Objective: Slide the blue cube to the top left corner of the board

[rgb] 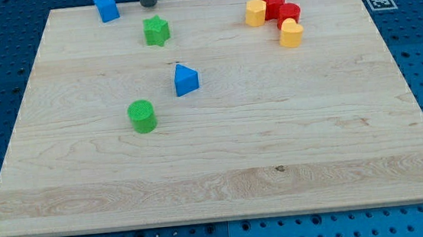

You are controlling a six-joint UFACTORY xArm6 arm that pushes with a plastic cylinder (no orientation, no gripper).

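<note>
The blue cube (pixel 106 7) sits near the view's top left of the wooden board (pixel 224 171), a little in from the corner. My tip (pixel 148 5) is at the board's top edge, just to the right of the blue cube and above the green star (pixel 156 31). There is a small gap between the tip and the cube. A blue triangular block (pixel 186 80) lies near the board's middle left.
A green cylinder (pixel 142 115) lies below and left of the blue triangular block. At the view's top right a yellow block (pixel 255 12), a red star (pixel 273 2), a red block (pixel 289 13) and a yellow heart-like block (pixel 291 33) cluster together. An ArUco marker (pixel 377 1) lies beyond the board's top right corner.
</note>
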